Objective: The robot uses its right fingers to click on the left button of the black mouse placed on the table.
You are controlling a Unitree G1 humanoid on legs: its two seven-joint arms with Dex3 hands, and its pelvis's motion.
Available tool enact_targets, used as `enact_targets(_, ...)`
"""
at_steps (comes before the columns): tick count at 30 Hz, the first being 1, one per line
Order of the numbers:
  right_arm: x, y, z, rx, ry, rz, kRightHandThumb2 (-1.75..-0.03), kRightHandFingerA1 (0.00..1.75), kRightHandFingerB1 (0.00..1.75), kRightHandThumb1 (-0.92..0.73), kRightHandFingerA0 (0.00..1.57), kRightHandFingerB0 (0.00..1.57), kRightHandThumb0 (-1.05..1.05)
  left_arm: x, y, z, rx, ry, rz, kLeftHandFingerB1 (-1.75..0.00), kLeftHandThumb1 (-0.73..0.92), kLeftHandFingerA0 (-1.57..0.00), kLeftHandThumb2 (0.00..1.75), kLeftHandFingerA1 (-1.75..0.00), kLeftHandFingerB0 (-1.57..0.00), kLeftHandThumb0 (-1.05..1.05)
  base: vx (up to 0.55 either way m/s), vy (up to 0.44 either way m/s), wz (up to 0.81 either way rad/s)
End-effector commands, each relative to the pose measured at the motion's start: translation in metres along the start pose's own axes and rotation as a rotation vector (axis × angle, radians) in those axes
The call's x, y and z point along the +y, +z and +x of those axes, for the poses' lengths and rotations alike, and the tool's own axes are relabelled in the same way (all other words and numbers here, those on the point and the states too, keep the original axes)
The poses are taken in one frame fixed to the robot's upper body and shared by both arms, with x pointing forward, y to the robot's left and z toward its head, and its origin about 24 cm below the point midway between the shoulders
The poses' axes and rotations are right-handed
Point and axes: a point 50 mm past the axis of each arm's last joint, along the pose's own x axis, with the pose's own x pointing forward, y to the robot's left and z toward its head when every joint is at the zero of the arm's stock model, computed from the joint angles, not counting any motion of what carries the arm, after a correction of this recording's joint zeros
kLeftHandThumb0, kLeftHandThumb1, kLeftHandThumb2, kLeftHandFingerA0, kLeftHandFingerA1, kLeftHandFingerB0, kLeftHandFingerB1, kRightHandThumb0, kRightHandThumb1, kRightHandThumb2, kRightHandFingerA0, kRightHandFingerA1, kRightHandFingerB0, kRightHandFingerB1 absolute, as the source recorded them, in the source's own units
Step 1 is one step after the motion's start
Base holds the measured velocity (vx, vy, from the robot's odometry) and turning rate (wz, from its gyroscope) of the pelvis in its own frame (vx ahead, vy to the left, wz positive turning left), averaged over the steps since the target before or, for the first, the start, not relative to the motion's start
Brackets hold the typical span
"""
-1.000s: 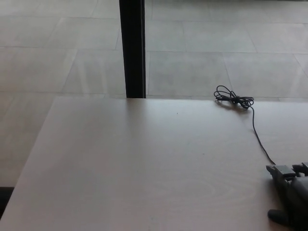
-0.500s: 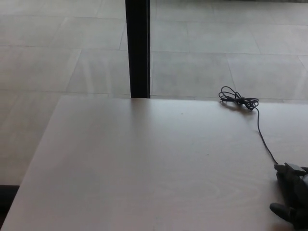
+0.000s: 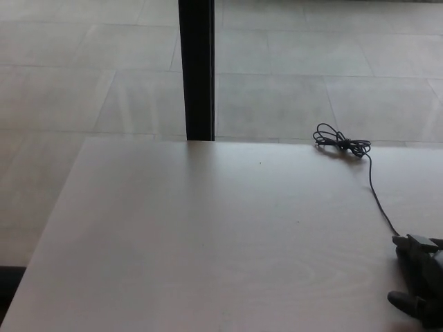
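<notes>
A pale wooden surface (image 3: 208, 235) with faint grain fills the lower part of the head view, its far edge running straight across and its left edge slanting toward the bottom corner. Beyond it lies a floor (image 3: 311, 62) of large light grey tiles with thin darker joints, catching soft, even light. A black upright post (image 3: 196, 69) rises from just behind the far edge and runs out of the top of the picture.
</notes>
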Motion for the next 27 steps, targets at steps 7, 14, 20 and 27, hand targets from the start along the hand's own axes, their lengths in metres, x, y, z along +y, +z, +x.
enact_targets(7,0.043,-0.032,-0.032,0.145,0.187,-0.011,-0.65,0.56,0.45,-0.87,0.35,0.44,-0.71,0.001,0.01,0.001,-0.047,0.014,-0.011,-0.45,0.92,-0.75,0.84,-0.53,-0.63,-0.92,0.0,0.0,0.0)
enact_targets(14,0.033,-0.041,-0.026,0.232,0.161,0.106,-0.66,1.1,0.62,-0.9,0.61,0.58,-0.74,0.004,0.009,0.001,-0.037,0.021,-0.015,-0.44,0.92,-0.77,0.83,-0.54,-0.63,-0.95,0.0,0.0,0.0)
enact_targets(20,-0.025,-0.028,0.011,0.206,-0.012,0.293,-0.69,1.4,0.6,-0.87,0.48,0.59,-0.75,0.006,0.005,0.0,-0.032,0.011,-0.007,-0.45,0.92,-0.71,0.88,-0.55,-0.54,-0.96,0.0,0.0,0.0)
enact_targets(27,-0.14,0.008,0.049,0.081,-0.3,0.498,-1.08,1.06,0.53,-0.66,0.76,0.31,-0.58,0.009,0.003,-0.002,-0.025,0.007,-0.002,-0.46,0.91,-0.74,0.86,-0.56,-0.55,-0.98,0.0,0.0,0.0)
